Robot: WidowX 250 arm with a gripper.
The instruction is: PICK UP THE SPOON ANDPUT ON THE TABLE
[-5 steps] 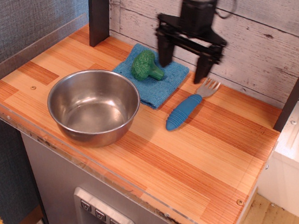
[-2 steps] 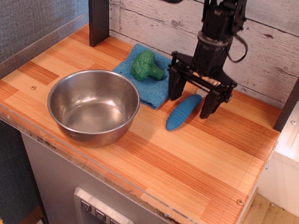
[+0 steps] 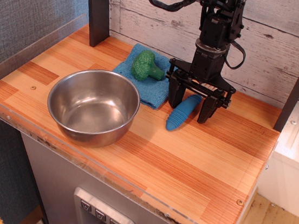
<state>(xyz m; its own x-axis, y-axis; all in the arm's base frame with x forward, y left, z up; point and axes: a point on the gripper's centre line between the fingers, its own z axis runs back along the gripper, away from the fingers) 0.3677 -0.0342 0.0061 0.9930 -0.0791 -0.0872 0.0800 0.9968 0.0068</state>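
The spoon (image 3: 182, 112) lies on the wooden table (image 3: 204, 157), its ribbed blue handle pointing to the front left. Its grey tined head is hidden behind my gripper. My gripper (image 3: 190, 107) is open and lowered over the upper part of the handle, one finger (image 3: 175, 97) on the left of it and one (image 3: 206, 109) on the right. The fingertips are near the table surface. Nothing is held.
A steel bowl (image 3: 93, 105) stands at the front left. A green broccoli toy (image 3: 145, 65) sits on a blue cloth (image 3: 151, 85) just left of the gripper. A dark post (image 3: 98, 7) and the plank wall are behind. A clear acrylic rim (image 3: 103, 174) edges the table.
My gripper came down from above the cloth and moved right, and now straddles the spoon's handle, lower than before. The spoon has not moved.
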